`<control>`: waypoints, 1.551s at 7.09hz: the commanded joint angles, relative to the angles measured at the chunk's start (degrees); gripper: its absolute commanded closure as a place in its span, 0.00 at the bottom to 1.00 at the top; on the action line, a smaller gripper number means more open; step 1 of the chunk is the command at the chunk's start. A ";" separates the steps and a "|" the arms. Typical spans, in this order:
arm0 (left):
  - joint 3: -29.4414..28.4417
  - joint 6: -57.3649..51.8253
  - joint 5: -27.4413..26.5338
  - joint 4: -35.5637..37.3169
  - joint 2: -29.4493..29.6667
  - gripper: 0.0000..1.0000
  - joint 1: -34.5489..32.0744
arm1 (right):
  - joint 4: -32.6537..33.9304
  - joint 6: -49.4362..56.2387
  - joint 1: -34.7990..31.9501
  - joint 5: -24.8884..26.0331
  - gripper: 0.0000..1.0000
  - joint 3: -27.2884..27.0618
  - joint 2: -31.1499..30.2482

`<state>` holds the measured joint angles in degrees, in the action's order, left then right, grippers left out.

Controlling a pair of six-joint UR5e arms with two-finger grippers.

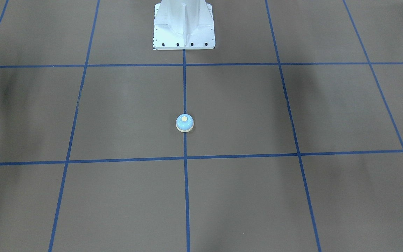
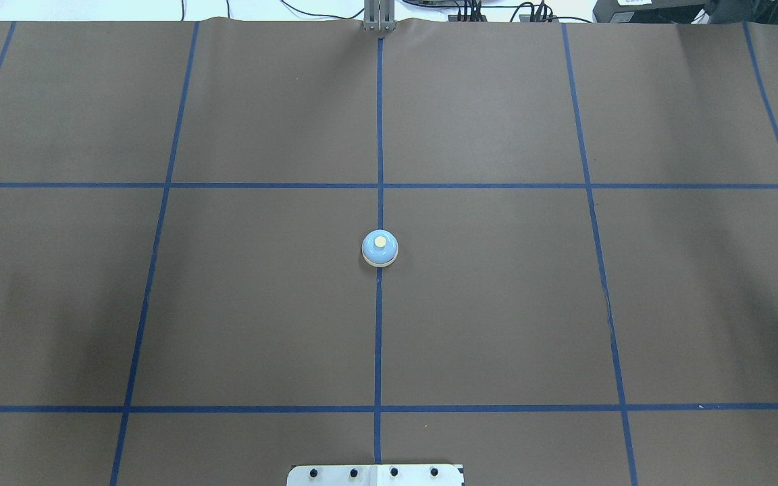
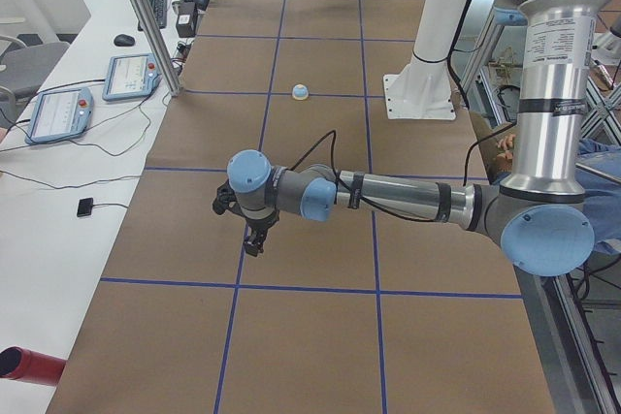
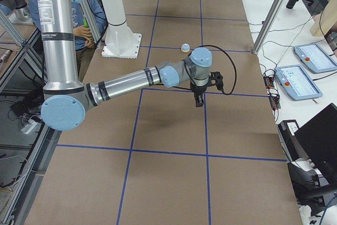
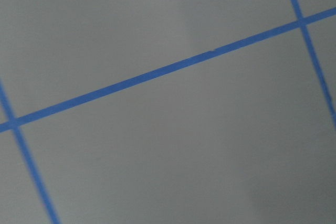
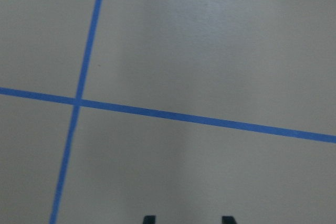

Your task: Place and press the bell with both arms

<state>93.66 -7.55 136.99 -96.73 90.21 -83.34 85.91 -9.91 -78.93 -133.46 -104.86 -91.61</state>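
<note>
one bell (image 2: 379, 248) upright on the table (image 2: 497, 304); right gripper (image 6: 188, 219) well away, fingers (image 6: 149, 219) apart; left gripper (image 3: 254, 238) state unclear

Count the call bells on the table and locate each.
1. The bell stands upright on the centre blue tape line, out in front of the white pedestal base. No other shows in any view.

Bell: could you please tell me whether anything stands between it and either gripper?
Nothing visible does. The bell sits alone on a tape line; only taped brown paper lies between it and the left gripper and the right gripper.
</note>
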 commanded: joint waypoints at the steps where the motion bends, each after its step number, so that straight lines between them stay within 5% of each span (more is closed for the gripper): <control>1: -2.95 -5.52 -7.33 0.13 -1.08 0.01 -2.79 | 2.92 6.20 -4.12 -0.49 0.00 0.79 -1.99; 3: -4.10 -5.55 -7.09 0.57 -0.92 0.01 -4.62 | 6.36 9.54 -6.41 -1.63 0.00 0.71 -1.39; 5: -4.01 -4.85 -6.30 10.11 2.59 0.01 -5.52 | 7.07 9.64 -6.33 -1.54 0.00 0.88 -0.24; 7: -4.01 -3.97 -2.19 10.07 1.82 0.01 -5.61 | 7.77 9.90 -5.89 -0.67 0.00 0.79 -0.67; 11: 0.21 -3.88 -2.69 9.89 -1.62 0.01 -5.61 | 8.13 13.51 -5.45 1.35 0.00 0.62 -0.15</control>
<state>93.40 -11.57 134.40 -86.71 89.28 -89.03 94.08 3.34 -84.60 -133.01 -104.31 -92.17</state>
